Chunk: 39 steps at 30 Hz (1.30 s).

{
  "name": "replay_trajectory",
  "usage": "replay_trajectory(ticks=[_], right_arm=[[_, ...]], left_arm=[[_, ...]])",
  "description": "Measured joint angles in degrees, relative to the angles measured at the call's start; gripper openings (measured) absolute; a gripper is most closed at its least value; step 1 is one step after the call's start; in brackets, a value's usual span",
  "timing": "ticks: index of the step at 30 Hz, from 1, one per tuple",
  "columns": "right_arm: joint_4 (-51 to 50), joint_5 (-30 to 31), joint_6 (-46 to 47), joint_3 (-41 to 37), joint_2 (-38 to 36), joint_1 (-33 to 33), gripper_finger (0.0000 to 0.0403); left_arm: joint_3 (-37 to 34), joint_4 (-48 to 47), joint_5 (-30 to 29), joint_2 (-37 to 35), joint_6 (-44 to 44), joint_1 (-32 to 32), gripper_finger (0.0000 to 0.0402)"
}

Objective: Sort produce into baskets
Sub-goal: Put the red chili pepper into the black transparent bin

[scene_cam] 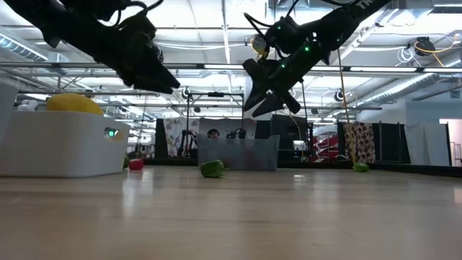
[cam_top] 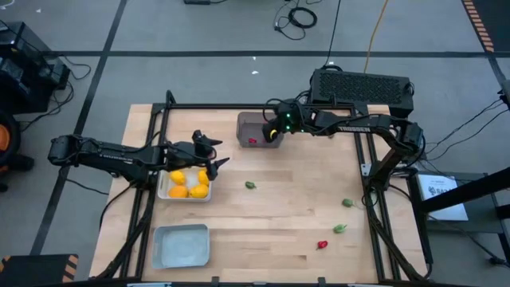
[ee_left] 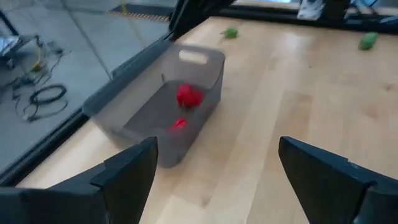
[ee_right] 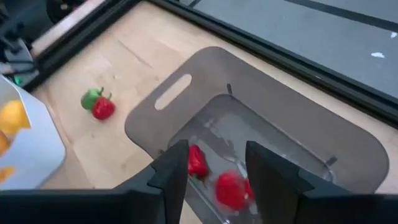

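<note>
My right gripper (cam_top: 275, 129) is open and hovers above the dark grey bin (cam_top: 255, 131) at the table's far middle. In the right wrist view (ee_right: 216, 168), red pieces (ee_right: 230, 188) lie in the bin below its fingers. My left gripper (cam_top: 210, 156) is open and empty, raised above the far right corner of the white tray (cam_top: 163, 191), which holds several yellow-orange rounds (cam_top: 186, 185). Its wrist view (ee_left: 214, 171) looks toward the bin (ee_left: 158, 102). A green and a red piece (ee_right: 97, 103) lie on the table between the tray and the bin.
The light grey-blue tray (cam_top: 182, 245) stands near the front left. Loose green pieces (cam_top: 250, 185) (cam_top: 348, 202) (cam_top: 340, 228) and a red piece (cam_top: 323, 245) lie on the wood toward the middle and right. A black box (cam_top: 360, 86) stands beyond the far edge.
</note>
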Motion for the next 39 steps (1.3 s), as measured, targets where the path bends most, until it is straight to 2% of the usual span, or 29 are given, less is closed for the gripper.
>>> replay_trajectory(ticks=[5,8,13,17,20,24,28,34,39], right_arm=[[-1.6,0.0,-5.1,0.0,0.0,0.0,0.0161],[-2.9,0.0,-7.7,0.0,0.0,0.3,0.0162],[-5.3,0.0,-11.2,0.0,0.0,2.1,0.0162],[-6.0,-0.1,-13.9,0.0,-0.4,5.1,0.0162],[-10.5,1.7,-14.1,0.0,-2.0,7.9,0.0162],[-23.4,13.4,-9.6,0.0,-5.9,13.5,0.0162],[-33.9,23.5,-0.3,0.0,-9.3,21.8,0.0162],[-44.0,30.2,14.8,-0.6,-9.9,33.1,0.0162],[-41.4,32.0,19.2,-5.8,-9.8,37.5,0.0162]], left_arm=[[0.0,-4.2,-5.0,0.0,-2.5,0.2,0.0341],[0.0,-5.1,-5.5,0.0,-4.6,1.7,0.0341],[2.6,-8.9,1.1,0.0,-8.5,6.4,0.0341],[7.1,-18.1,4.3,0.0,-9.1,10.7,0.0341],[10.2,-23.3,6.8,0.1,-10.3,13.7,0.0341],[12.3,-28.8,11.6,1.4,-16.1,17.6,0.0341],[13.1,-32.5,16.1,3.9,-20.4,21.1,0.0341],[17.7,-37.9,21.1,10.3,-19.7,22.3,0.0341],[23.6,-44.9,21.2,17.6,-19.5,22.1,0.0341]])
